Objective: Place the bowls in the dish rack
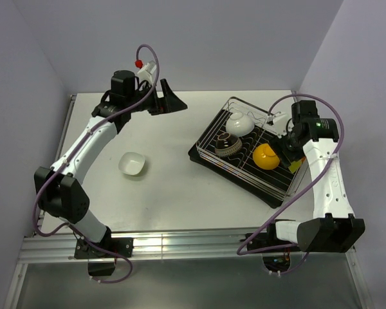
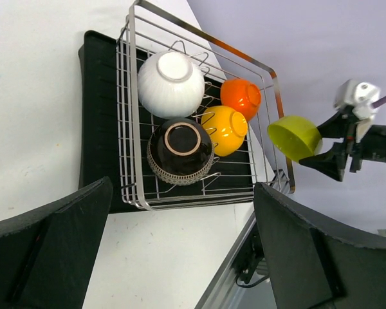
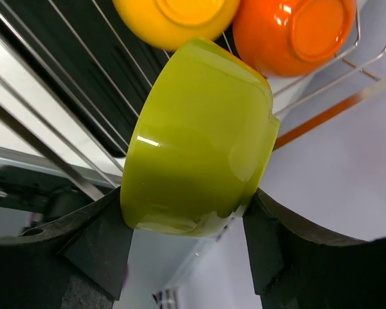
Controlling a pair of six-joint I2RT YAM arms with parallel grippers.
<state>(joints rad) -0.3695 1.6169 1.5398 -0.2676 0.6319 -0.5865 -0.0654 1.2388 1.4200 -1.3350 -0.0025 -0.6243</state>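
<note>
The dish rack (image 1: pixel 212 128) sits right of centre, the whole of it showing in the left wrist view. In it lie a white bowl (image 2: pixel 170 84), a dark ribbed bowl (image 2: pixel 180 151), a yellow-orange bowl (image 2: pixel 225 129) and an orange bowl (image 2: pixel 241 96). My right gripper (image 3: pixel 186 238) is shut on a lime green bowl (image 3: pixel 199 141), held on edge just above the rack's right end (image 2: pixel 294 136). Another white bowl (image 1: pixel 132 163) rests on the table, left of centre. My left gripper (image 1: pixel 167 100) hovers high at the back, open and empty, far from that bowl.
The rack stands on a black tray (image 1: pixel 196 153) set at an angle to the table edges. A metal rail (image 1: pixel 180 244) runs along the near edge by the arm bases. Purple walls close in the back and both sides.
</note>
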